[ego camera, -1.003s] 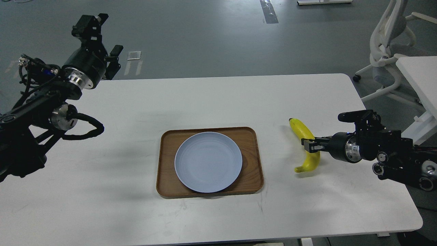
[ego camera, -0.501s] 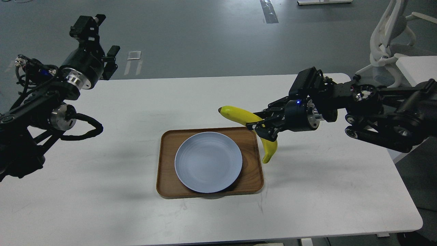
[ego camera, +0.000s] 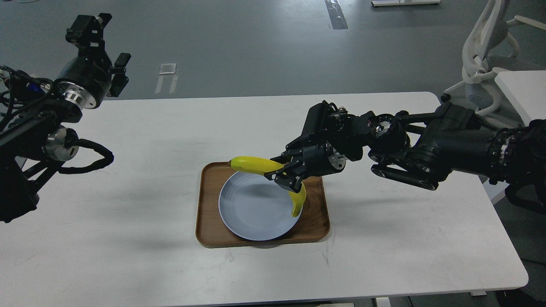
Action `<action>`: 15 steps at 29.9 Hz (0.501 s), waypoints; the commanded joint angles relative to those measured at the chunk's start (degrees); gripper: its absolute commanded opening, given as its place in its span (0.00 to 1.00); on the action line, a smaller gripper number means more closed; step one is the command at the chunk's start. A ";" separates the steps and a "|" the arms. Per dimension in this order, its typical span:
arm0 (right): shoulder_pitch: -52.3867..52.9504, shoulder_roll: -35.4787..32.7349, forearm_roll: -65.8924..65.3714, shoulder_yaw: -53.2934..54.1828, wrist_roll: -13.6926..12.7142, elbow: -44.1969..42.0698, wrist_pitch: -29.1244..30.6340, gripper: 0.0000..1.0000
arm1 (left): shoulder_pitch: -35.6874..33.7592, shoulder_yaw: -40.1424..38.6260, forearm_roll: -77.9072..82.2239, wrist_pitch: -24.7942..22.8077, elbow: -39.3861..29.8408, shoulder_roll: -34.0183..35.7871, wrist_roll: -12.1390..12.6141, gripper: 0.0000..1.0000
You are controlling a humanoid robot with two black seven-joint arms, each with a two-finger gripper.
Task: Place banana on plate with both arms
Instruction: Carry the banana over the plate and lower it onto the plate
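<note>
My right gripper (ego camera: 285,175) is shut on the yellow banana (ego camera: 256,164) at its bend and holds it in the air over the right part of the pale blue plate (ego camera: 251,209). One end of the banana points left over the plate's far rim, the other hangs down near its right rim. The plate lies in a brown wooden tray (ego camera: 209,221) at the table's middle. My left gripper (ego camera: 100,38) is raised at the far left, beyond the table's back edge, with its fingers spread and empty.
The white table (ego camera: 384,238) carries only the tray and plate. A white office chair (ego camera: 482,55) and a second white table (ego camera: 524,94) stand at the far right. Grey floor lies behind.
My right arm has lifted the banana off the table at the right and carried it left, over the plate. My left arm has drawn back a little to the left.
</note>
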 commanded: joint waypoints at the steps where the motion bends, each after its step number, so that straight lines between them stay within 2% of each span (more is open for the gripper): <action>1: -0.97 1.16 0.26 -0.10 -0.03 -0.87 0.05 0.10 | 0.08 -0.09 -0.27 -0.26 -0.12 0.55 0.00 0.98; 3: -1.23 1.25 0.44 -0.19 -0.03 -0.79 0.14 0.14 | 0.17 -0.09 -0.27 -0.35 -0.30 0.73 0.00 0.98; 6: -2.29 1.25 0.88 -0.19 -0.12 -0.79 0.14 0.33 | 0.17 -0.09 -0.36 -0.62 -0.30 0.73 0.17 0.98; 7: -2.55 1.25 0.97 -0.19 -0.21 -0.79 0.14 0.52 | 0.17 -0.09 -0.36 -0.70 -0.30 0.64 0.35 0.98; 8: -3.08 1.25 1.32 -0.11 -0.30 -0.87 0.06 0.77 | 0.17 -0.09 -0.45 -0.70 -0.30 0.64 0.78 0.98; 9: -3.52 1.25 1.41 0.16 -0.39 -0.87 -0.12 0.89 | 0.17 -0.09 -0.45 -0.70 -0.30 0.55 0.96 0.98; 10: -3.87 1.16 1.67 0.59 -0.56 -0.87 -0.12 0.96 | 0.08 -0.09 -0.45 -0.79 -0.30 0.55 1.31 0.98; 14: -4.31 0.99 7.80 1.83 -1.09 -0.79 -0.12 1.00 | 0.08 -0.35 -0.97 -2.63 -0.30 0.55 5.70 0.98; 15: -4.14 0.90 8.78 1.92 -1.26 -0.87 -0.12 1.00 | 0.08 -0.70 -1.32 -3.16 -0.30 0.55 6.06 0.98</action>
